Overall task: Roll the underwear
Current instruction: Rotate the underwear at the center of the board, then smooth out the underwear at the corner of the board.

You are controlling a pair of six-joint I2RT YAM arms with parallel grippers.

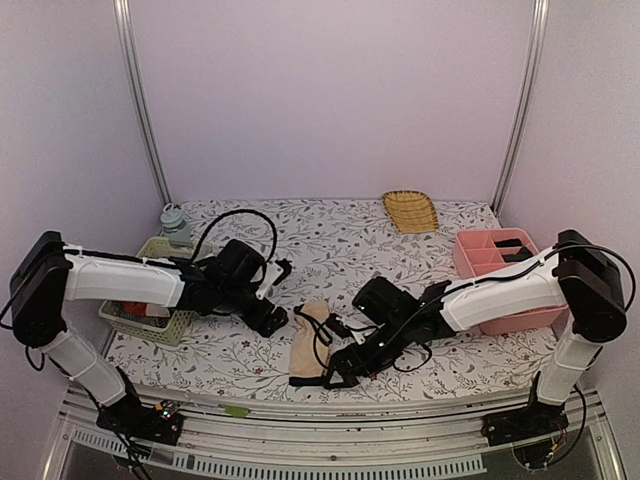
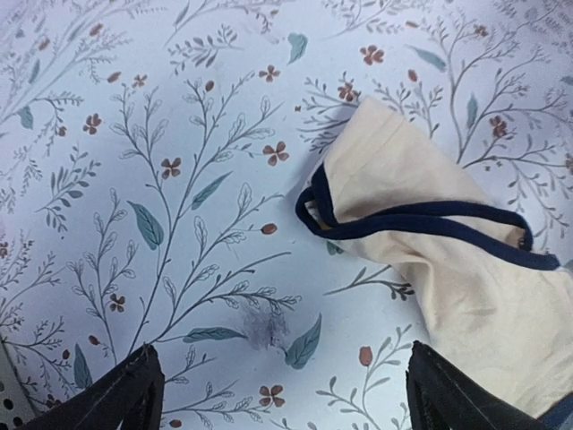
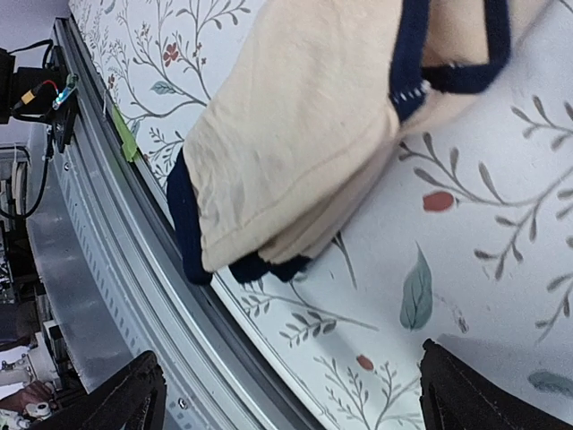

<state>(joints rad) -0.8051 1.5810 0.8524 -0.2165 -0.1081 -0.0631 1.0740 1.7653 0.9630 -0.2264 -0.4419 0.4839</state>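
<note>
Two-armed hovering, with jaws of the left gripper (image 2: 285, 399) and right gripper (image 3: 288, 394) spread wide and gripping nothing, flanking the beige underwear (image 1: 306, 350) lying near the table (image 1: 330, 240) front rail (image 3: 125, 305), risking shoving it over that edge or pinching only black edging (image 2: 421, 219).

The underwear (image 2: 421, 193) is soft, matt beige cloth with dark edging. The table cover (image 2: 161, 107) looks smooth and matt, and the rail (image 3: 98, 269) is dull grey metal.

Pink divided tray (image 1: 465, 258) right; yellow woven dish (image 1: 410, 211) rear; green basket (image 1: 140, 322) left.
</note>
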